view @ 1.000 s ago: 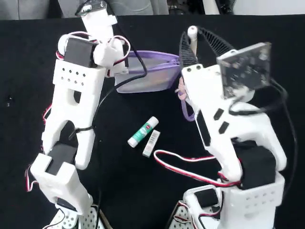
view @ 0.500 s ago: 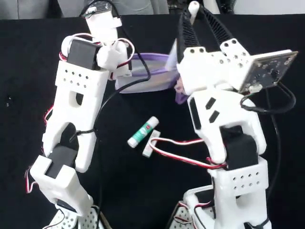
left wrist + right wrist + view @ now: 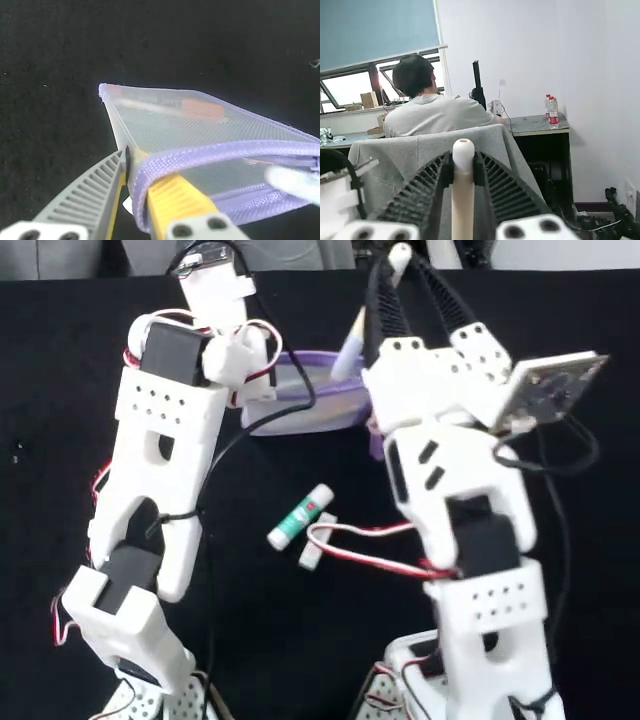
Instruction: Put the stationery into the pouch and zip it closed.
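Worktop [image 3: 60, 370], black, carries both arms and the loose stationery. In the high view the left arm [image 3: 160, 440] stands at the picture's left and stretches toward the far edge. The right arm [image 3: 455, 510] stands at the picture's right, with its wrist raised high above the surface.

The pouch [image 3: 320, 405] is lilac with a see-through mesh side and lies at the far side of the worktop, between the two arms. The left tool [image 3: 131, 162] is clamped on one end of the pouch [image 3: 200, 130], one finger on each side of the purple zip band, and its mouth gapes upward. Through the mesh an orange thing [image 3: 202, 109] and a pale long one show inside.

The right tool [image 3: 463, 162] is closed on a white pen [image 3: 463, 200], which stands up between its ribbed black fingers with a rounded end on top. From the high view the pen [image 3: 349, 348] slants down from the right tool [image 3: 400, 280], and its lower end hangs over the open pouch.

Nearer the arms' bases, a glue stick [image 3: 300, 516] with a green band lies on the worktop between them. A small white block [image 3: 311, 555] lies just beside it, under a red and white cable.
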Motion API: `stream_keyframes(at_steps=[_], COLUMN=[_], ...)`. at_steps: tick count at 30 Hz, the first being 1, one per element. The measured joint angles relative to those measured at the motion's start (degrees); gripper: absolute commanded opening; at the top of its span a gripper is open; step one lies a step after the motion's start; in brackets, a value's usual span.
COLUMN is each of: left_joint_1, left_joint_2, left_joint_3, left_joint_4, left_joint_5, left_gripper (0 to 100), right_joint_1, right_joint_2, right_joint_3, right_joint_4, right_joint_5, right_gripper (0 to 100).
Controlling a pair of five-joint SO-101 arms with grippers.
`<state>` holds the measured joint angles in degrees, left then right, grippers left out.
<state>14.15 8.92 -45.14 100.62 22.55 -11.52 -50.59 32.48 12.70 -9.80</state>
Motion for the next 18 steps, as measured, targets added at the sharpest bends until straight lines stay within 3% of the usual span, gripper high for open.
stream_keyframes(at_steps=[8, 15, 18], left_joint_1=[-1.49, -2.55, -2.73], left_joint_2=[0.00, 0.00, 0.00], left_joint_3=[0.09, 0.09, 0.09], left_joint_4=[0.00, 0.00, 0.00], left_joint_5=[0.00, 0.00, 0.00], left_gripper=[3, 3, 3], right_joint_1=[-1.49, -6.51, -7.30], right_joint_2=[0.09, 0.09, 0.09], right_joint_3=[16.35, 22.59, 22.68], right_joint_4=[-6.07, -6.15, -6.15], right_joint_5=[-1.58, -1.58, -1.58], right_gripper=[1.8, 25.7, 28.2])
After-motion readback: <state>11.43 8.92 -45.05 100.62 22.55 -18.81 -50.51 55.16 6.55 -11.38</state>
